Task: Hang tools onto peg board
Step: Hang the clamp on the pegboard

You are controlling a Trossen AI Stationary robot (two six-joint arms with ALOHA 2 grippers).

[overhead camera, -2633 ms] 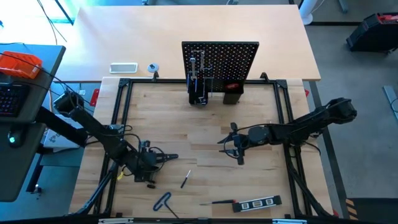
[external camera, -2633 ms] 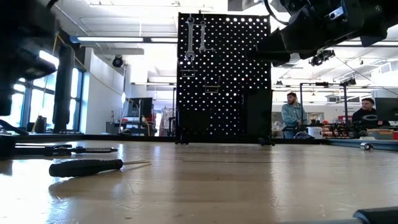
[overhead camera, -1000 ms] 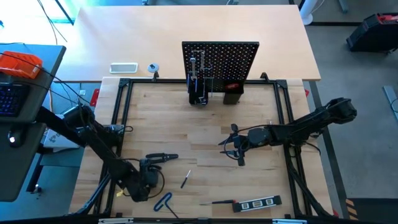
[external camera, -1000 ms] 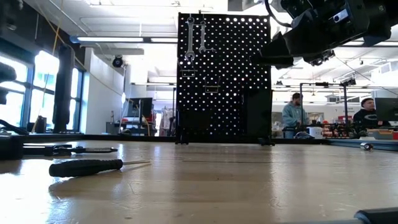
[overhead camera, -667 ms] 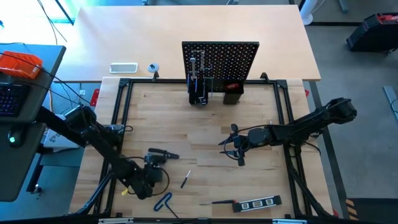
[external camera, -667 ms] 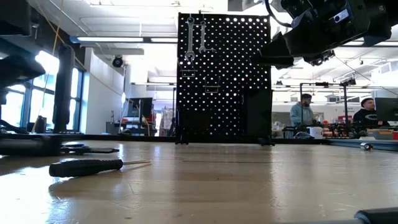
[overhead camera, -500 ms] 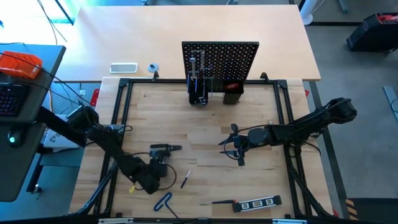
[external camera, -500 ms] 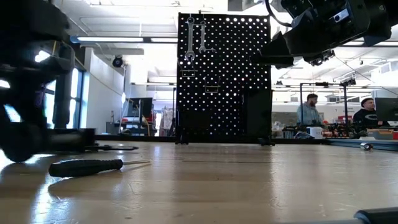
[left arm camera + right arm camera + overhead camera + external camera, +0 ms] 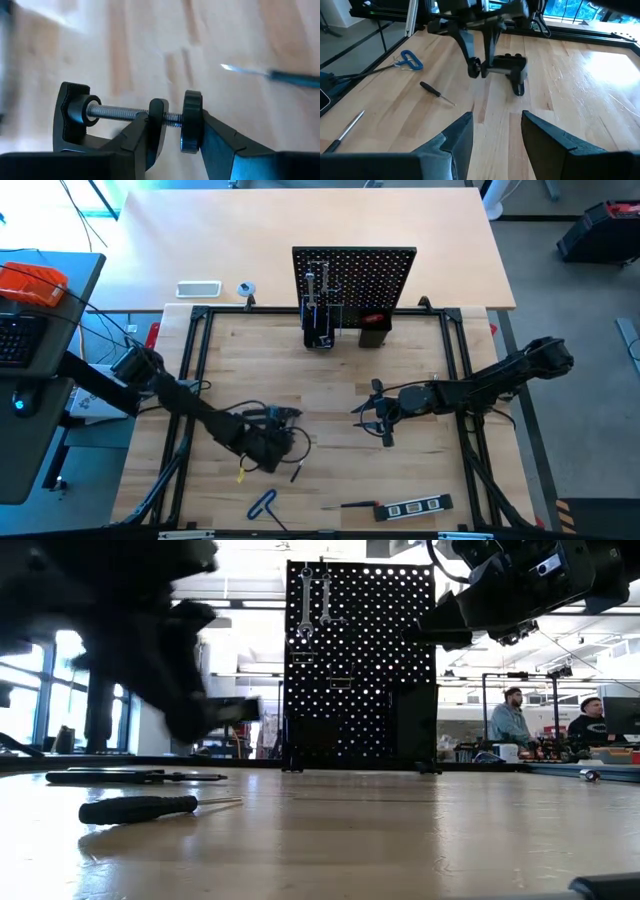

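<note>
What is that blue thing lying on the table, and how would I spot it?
Look at the wooden table, at the edge farthest from the black peg board. The hex key lies there, the only tool with a bright blue looped handle.

table [image 9: 330,380]: pale wood, smooth | C-clamp [image 9: 125,120]: matt black, steel screw

Left end effector [image 9: 172,131] gripping black C-clamp [image 9: 120,117], above wooden table [image 9: 150,45]
</note>
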